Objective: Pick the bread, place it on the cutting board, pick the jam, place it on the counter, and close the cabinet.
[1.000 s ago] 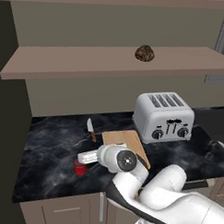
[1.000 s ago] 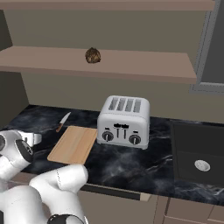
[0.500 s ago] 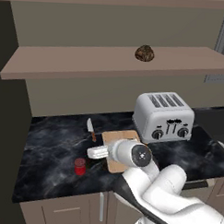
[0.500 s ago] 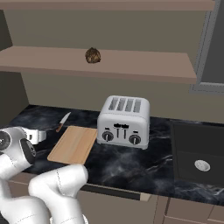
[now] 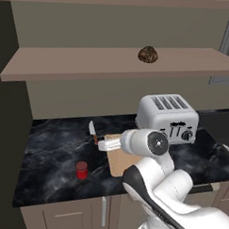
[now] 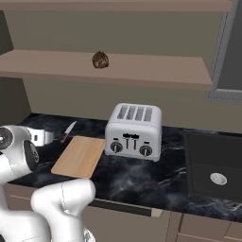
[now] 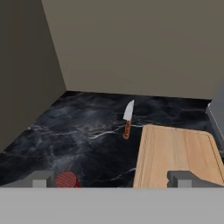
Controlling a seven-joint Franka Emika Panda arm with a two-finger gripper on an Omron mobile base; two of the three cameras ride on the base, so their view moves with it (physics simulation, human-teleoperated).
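Jam [image 5: 81, 169] is already on the desk [image 5: 53, 151]; bread [image 5: 148, 54] sits on the shelf [image 5: 90, 63]. Tool [image 7: 111, 178] is wide, empty, low over the counter, left of the board [image 7: 177, 153]. Lift clear of the shelf edge, then approach the loaf level.

So there are two surfaces here. The counter [image 5: 58, 147] is black marble with thin white veins. Sitting on it in the left base view: the cutting board [image 6: 79, 156] roughly in the middle, the jam [image 5: 81, 170] at about 8 o'clock from the board and well apart from it, a knife [image 7: 127, 119] with a reddish-brown handle just off the board's far left corner at around 11 o'clock, and a silver four-slot toaster [image 5: 166, 118] at 2 o'clock, right beside the board. Up top, the brown shelf [image 5: 81, 65] of the cabinet carries the bread [image 5: 148, 54], right of its middle.
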